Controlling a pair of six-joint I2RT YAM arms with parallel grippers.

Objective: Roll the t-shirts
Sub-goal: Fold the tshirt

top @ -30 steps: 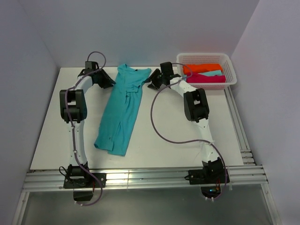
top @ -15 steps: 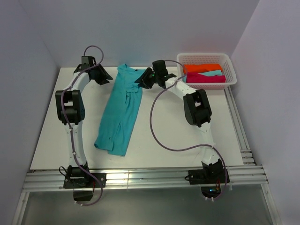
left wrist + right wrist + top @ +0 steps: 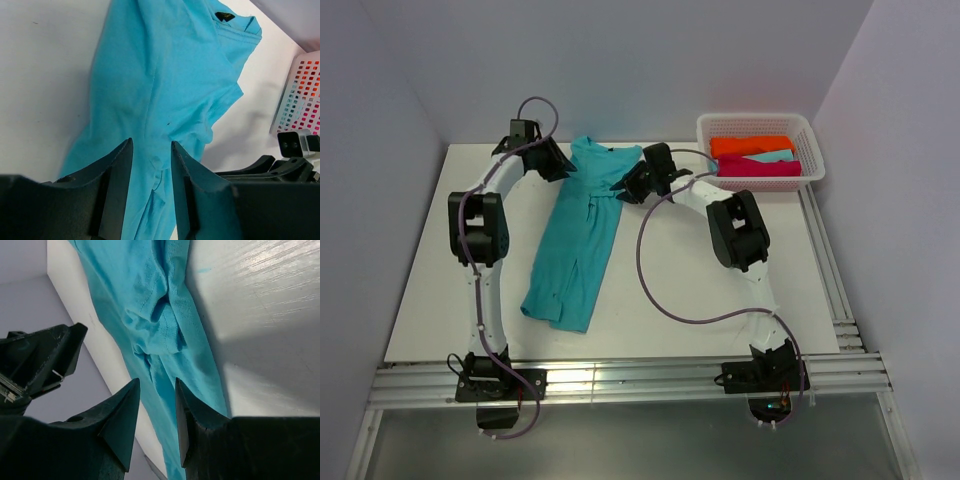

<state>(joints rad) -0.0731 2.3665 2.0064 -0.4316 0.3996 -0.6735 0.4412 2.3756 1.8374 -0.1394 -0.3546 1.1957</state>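
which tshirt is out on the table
The turquoise fabric t-shirt, lying lengthwise on the white table; the orange, pale turquoise and magenta ones sit in the white plastic lattice basket.

No writing can be read; the dark neck tag (image 3: 225, 16) inside the turquoise t-shirt (image 3: 165, 90) is too small.

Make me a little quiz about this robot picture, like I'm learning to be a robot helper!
1. What colour is the t-shirt spread on the table? A orange, B turquoise, C magenta.
2. True or false: the white basket is empty.
3. Fill in: the left claw and the right claw are both at the t-shirt's ____ end.
Key: 1 B. 2 false. 3 collar.
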